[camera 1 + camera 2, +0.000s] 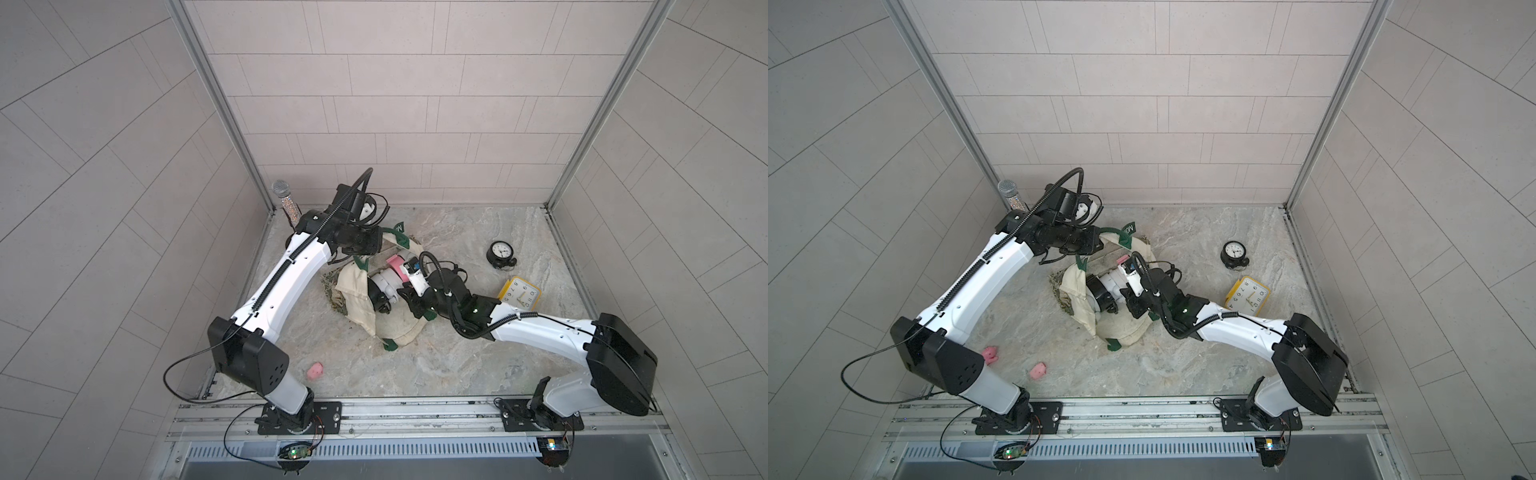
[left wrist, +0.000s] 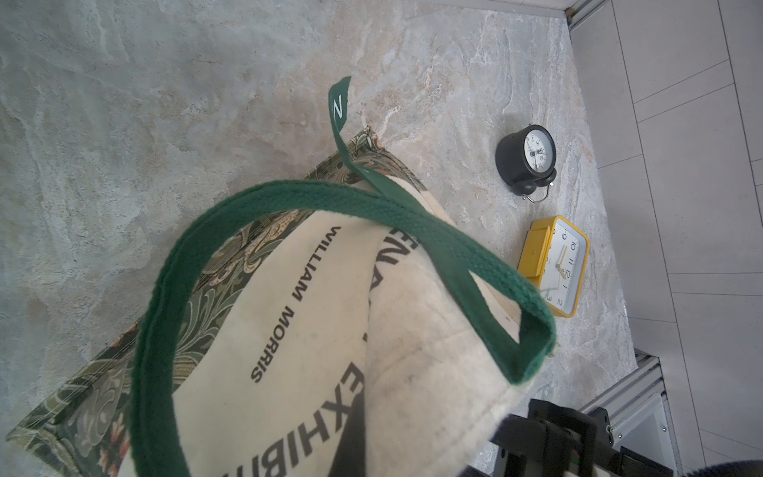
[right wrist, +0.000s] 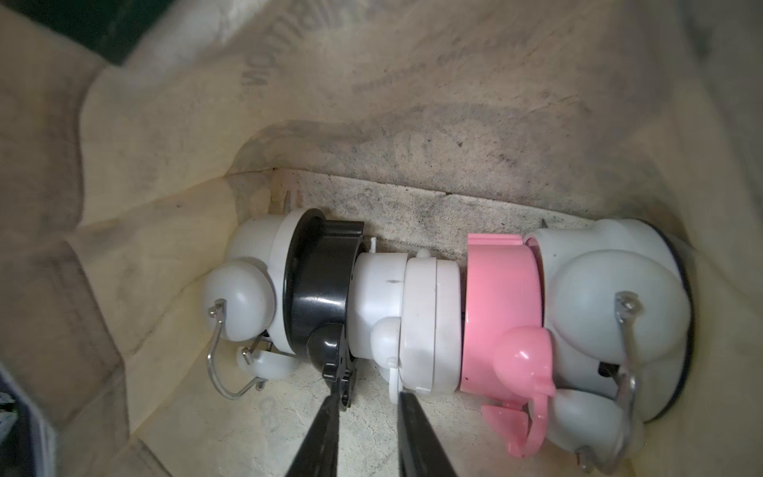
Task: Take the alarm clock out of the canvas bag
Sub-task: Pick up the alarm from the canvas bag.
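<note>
Canvas bag (image 1: pixel 361 307) at the centre of the table (image 1: pixel 436 361).
Inside it I see a row of clocks (image 3: pixel 429 314), perhaps five, side by side; right of the bag sit a round clock (image 1: pixel 501 252) and, nearer me, a square clock (image 1: pixel 520 294).

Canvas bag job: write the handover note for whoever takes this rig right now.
Left tool: shut, apparently pinching the canvas bag at its rim, holding the mouth open.
Right tool: inside the bag, jaws narrowly parted, tips by the black clock and the middle white clock; nothing gripped yet.
Also in that row: end white clock, pink clock, big white clock.
Done: a black round clock and a yellow clock already lie out on the table.
Left: grip one clock and lift it clear of the bag.
</note>
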Available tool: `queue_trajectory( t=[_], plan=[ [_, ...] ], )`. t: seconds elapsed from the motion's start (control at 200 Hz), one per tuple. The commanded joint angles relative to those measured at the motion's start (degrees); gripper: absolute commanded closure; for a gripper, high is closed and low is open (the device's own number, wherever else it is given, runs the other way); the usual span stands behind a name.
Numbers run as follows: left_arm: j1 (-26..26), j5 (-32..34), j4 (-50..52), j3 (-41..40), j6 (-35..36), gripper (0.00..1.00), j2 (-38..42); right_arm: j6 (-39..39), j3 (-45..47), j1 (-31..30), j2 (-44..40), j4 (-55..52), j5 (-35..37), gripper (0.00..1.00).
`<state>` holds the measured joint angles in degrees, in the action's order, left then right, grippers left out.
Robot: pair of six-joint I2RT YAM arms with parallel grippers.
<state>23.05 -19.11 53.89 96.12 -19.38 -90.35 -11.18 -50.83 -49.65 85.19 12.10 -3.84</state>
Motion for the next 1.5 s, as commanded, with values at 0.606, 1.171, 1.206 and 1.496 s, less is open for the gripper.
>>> queue_trajectory(
  t=[0.606, 1.171, 1.206, 1.496],
  plan=[
    [-0.2, -4.97, -0.28, 3.88, -0.73, 1.0, 0.83, 5.44, -17.34, -1.47, 15.75, -12.54, 11.1, 0.8],
    [-0.2, -5.04, 0.01, 3.33, -0.31, 1.0, 0.84, 6.92, -26.03, 0.28, 22.43, -25.02, 14.15, 0.6],
    [-0.21, -5.02, 0.06, 3.29, -0.31, 1.0, 0.8, 6.74, -26.25, 0.46, 22.7, -25.59, 13.6, 0.57],
    [-0.24, -5.15, 0.03, 3.23, -0.41, 1.0, 0.9, 6.09, -28.72, 1.22, 24.59, -29.65, 11.07, 0.49]
  ],
)
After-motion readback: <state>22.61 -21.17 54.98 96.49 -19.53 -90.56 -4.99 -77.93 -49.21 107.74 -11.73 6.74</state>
